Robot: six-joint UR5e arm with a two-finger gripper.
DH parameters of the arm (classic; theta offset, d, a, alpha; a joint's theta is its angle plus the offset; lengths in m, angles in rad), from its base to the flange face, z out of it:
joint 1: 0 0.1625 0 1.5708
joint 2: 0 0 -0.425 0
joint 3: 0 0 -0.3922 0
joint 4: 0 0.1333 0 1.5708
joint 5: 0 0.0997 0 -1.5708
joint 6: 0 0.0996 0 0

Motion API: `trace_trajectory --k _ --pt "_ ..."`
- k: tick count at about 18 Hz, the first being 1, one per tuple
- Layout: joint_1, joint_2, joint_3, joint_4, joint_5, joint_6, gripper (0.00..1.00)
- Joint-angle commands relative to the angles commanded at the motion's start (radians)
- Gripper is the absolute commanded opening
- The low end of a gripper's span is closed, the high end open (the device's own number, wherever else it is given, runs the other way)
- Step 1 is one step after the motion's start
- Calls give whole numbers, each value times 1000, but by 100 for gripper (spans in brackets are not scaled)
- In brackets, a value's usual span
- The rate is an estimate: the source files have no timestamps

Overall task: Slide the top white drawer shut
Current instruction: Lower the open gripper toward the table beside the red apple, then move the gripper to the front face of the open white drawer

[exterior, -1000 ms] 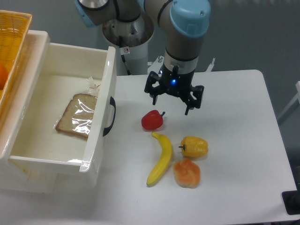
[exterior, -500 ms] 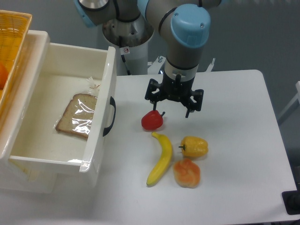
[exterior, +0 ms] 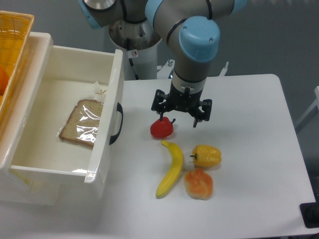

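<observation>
The arm reaches in from twelve o'clock, its blue-capped wrist joint upright and the gripper pointing straight down. The jaws stand spread apart, one black fingertip toward nine o'clock and the other toward three o'clock, holding nothing, hanging well above the counter

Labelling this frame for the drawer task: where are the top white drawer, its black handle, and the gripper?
top white drawer [exterior: 110, 114]: fixed camera, front panel.
black handle [exterior: 118, 123]: fixed camera, mid-curve.
gripper [exterior: 178, 119]: fixed camera, between the jaws.
</observation>
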Motion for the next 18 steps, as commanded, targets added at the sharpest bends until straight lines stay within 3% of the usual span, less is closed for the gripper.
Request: trace_trajectory --k 11,18 --pt "-84 -112 1 -6 8 -83 100" --pt "-100 -133 -2 -6 2 -80 100"
